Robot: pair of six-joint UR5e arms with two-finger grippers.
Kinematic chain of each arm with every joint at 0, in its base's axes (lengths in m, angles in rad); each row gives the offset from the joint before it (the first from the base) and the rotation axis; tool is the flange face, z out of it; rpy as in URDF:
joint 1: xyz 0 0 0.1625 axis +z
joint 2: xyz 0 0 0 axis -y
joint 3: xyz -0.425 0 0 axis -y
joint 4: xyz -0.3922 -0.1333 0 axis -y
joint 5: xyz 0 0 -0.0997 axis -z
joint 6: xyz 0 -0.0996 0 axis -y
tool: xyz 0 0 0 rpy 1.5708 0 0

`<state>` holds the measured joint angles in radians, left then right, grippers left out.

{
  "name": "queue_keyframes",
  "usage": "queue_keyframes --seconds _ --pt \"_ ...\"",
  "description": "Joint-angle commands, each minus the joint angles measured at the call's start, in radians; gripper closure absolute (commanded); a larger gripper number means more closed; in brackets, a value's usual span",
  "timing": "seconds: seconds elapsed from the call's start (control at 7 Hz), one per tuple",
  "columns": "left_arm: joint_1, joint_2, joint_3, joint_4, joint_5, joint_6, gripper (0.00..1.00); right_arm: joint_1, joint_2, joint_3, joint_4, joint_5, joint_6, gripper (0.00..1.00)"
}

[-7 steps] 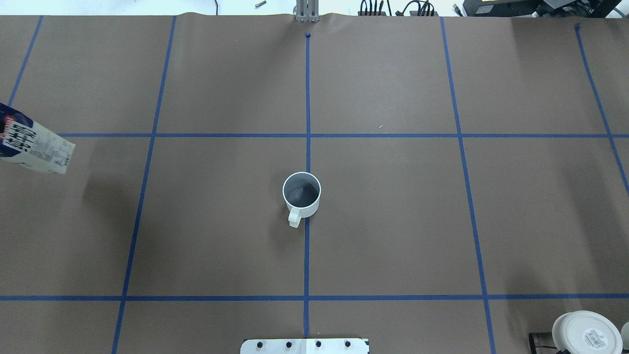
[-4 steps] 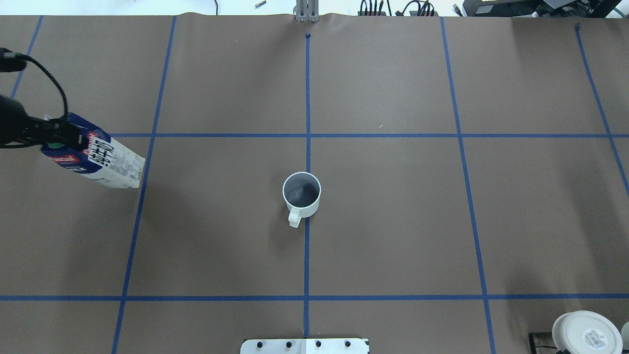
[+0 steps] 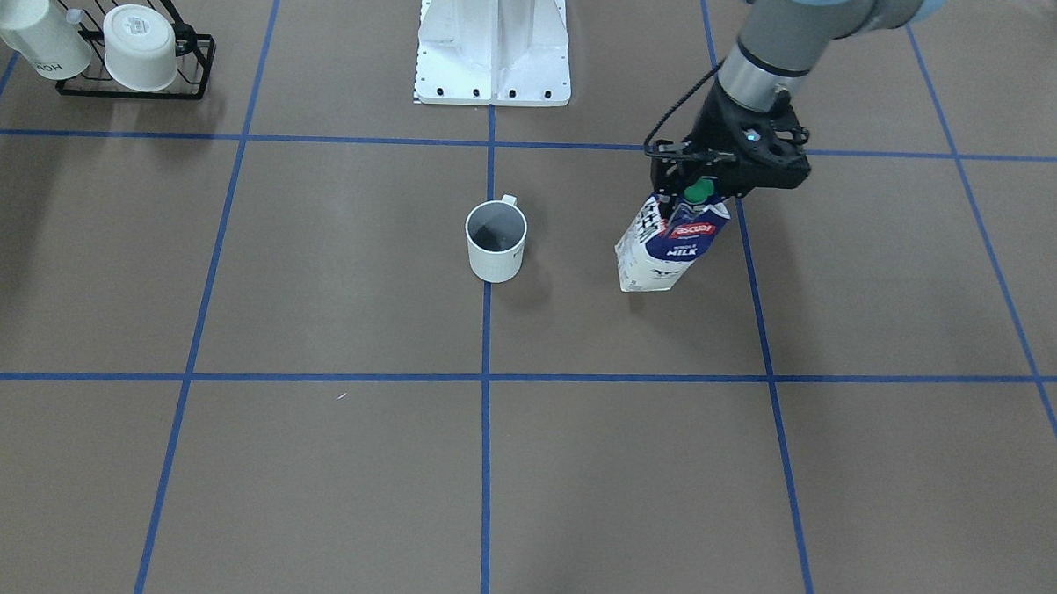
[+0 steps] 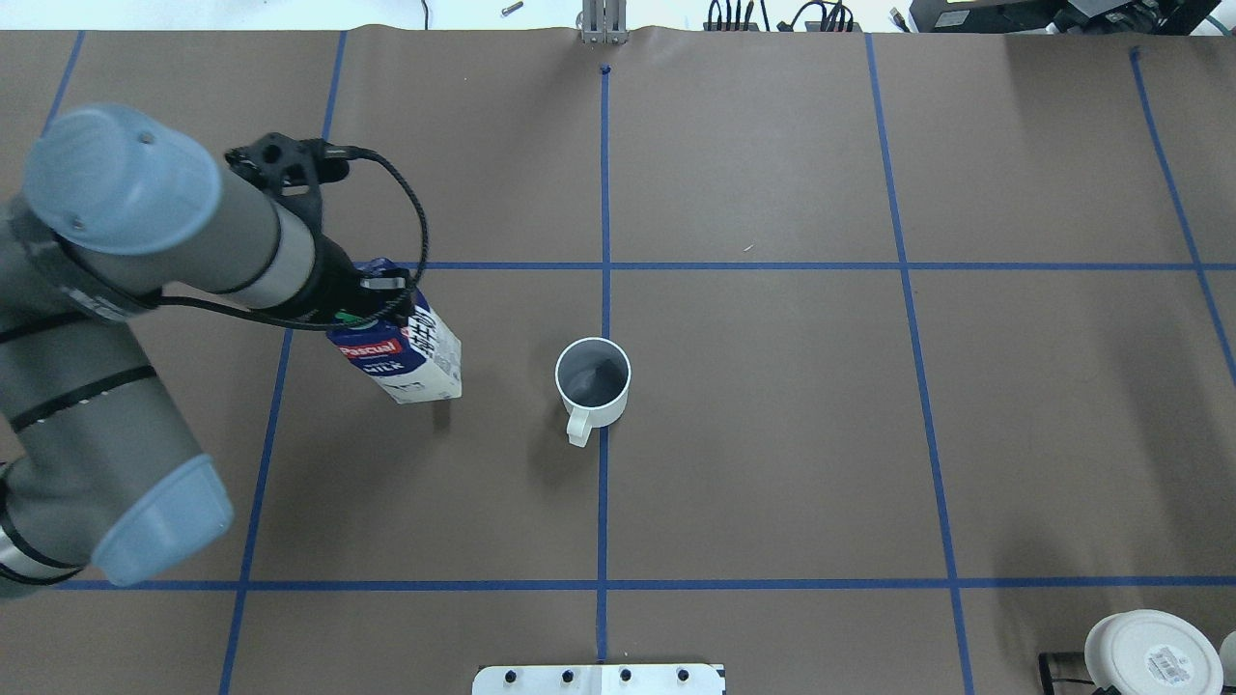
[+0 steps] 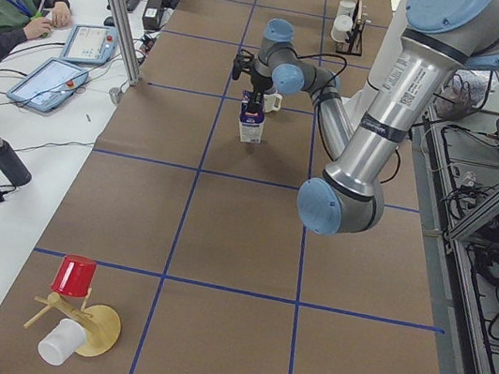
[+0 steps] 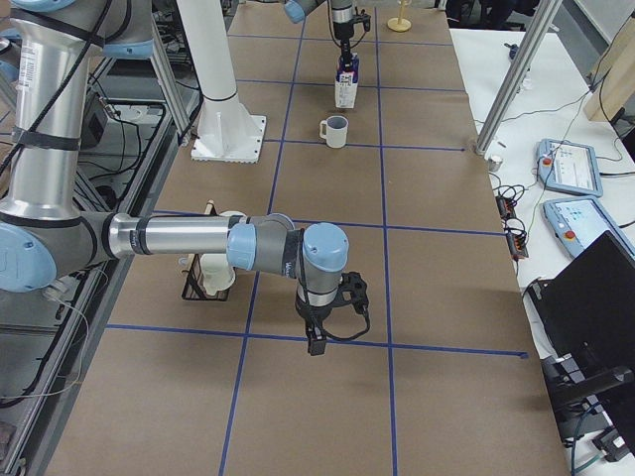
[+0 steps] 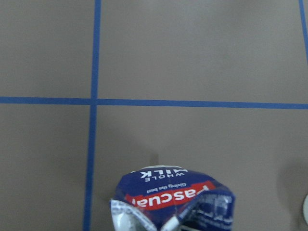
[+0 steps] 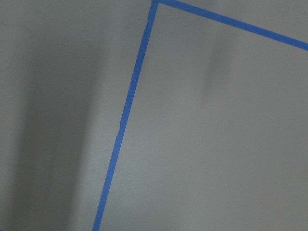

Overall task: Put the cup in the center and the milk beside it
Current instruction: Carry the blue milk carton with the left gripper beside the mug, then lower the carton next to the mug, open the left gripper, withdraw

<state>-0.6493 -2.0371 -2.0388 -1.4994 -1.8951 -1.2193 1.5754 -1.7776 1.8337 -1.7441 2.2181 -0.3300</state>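
Observation:
The white cup stands upright on the middle blue tape line at the centre of the brown surface, its handle toward the robot; it also shows in the front view. My left gripper is shut on the gable top of the blue-and-white milk carton with the green cap. It holds the carton tilted, low over the surface to the left of the cup and apart from it. I cannot tell whether its base touches. The right gripper shows only in the right side view, low over the surface; I cannot tell its state.
A black wire rack with white tapered cups stands at the robot's right near corner, and one cup base shows overhead. The white robot base is at the near edge. A red cup on a wooden stand is at the far left end.
My left arm has swung in from the left edge, carrying the milk carton rightward toward the cup. The cup has not moved.

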Motion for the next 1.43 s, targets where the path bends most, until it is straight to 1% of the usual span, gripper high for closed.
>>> queue_keyframes --seconds 0.0,0.14,0.29,0.43,0.57,0.71,0.86,1.0,1.14,1.29 --pt "0.100 -0.124 0.041 0.067 0.089 -0.094 1.00 0.000 0.000 -0.001 0.000 0.000 0.003 0.00" --pt "0.108 -0.173 0.102 0.067 0.114 -0.110 1.00 0.000 0.000 -0.001 0.000 0.000 0.002 0.00" --pt "0.132 -0.193 0.126 0.067 0.143 -0.111 1.00 0.000 0.000 -0.001 0.000 0.002 0.002 0.00" --pt "0.132 -0.196 0.130 0.067 0.146 -0.111 1.00 0.000 0.000 -0.001 0.000 0.002 0.002 0.00" --pt "0.132 -0.196 0.131 0.065 0.146 -0.109 0.78 0.000 0.001 -0.010 0.000 0.002 0.000 0.00" --pt "0.132 -0.193 0.126 0.064 0.151 -0.097 0.02 0.000 0.001 -0.017 0.008 0.003 0.000 0.00" --pt "0.132 -0.189 0.112 0.065 0.148 -0.097 0.01 0.000 0.003 -0.022 0.008 0.003 0.000 0.00" --pt "0.126 -0.183 0.077 0.070 0.145 -0.094 0.01 0.000 0.003 -0.022 0.008 0.003 0.000 0.00" --pt "0.103 -0.184 0.037 0.118 0.140 -0.073 0.01 0.000 0.003 -0.021 0.008 0.003 0.000 0.00" --pt "0.055 -0.184 -0.013 0.193 0.120 0.013 0.01 0.000 0.003 -0.022 0.008 0.003 0.000 0.00"
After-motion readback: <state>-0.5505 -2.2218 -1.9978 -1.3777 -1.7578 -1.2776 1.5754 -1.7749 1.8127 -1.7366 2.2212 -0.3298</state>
